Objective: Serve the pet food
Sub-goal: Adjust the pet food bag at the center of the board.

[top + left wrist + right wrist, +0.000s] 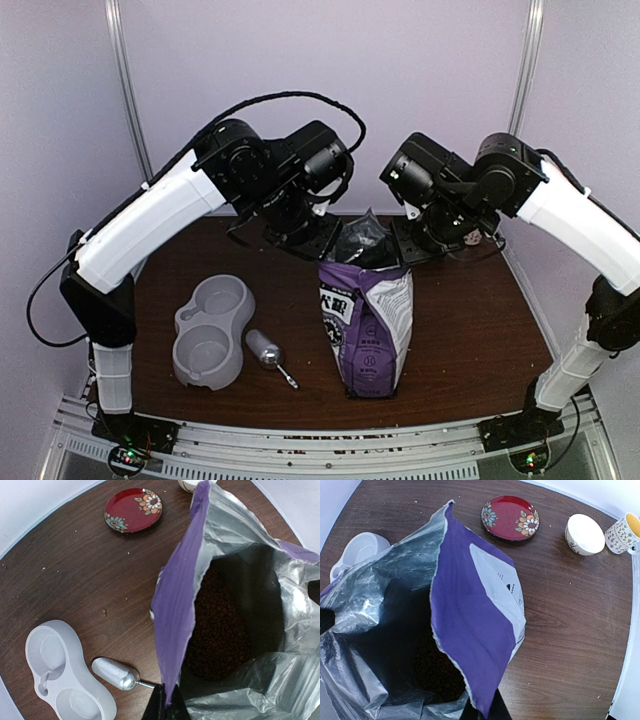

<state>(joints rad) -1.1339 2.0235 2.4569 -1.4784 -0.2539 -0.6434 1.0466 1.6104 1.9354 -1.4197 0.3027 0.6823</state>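
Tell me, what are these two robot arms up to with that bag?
Both arms are holding the standing purple-and-silver foil bag open. The left gripper pinches one edge of its mouth and the right gripper pinches the opposite edge. Small brown kibble pellets lie inside. Beside the bag on the dark wooden table sit an empty grey plastic double-bowl pet dish and a small silver metal scoop, neither being touched. No food is served yet.
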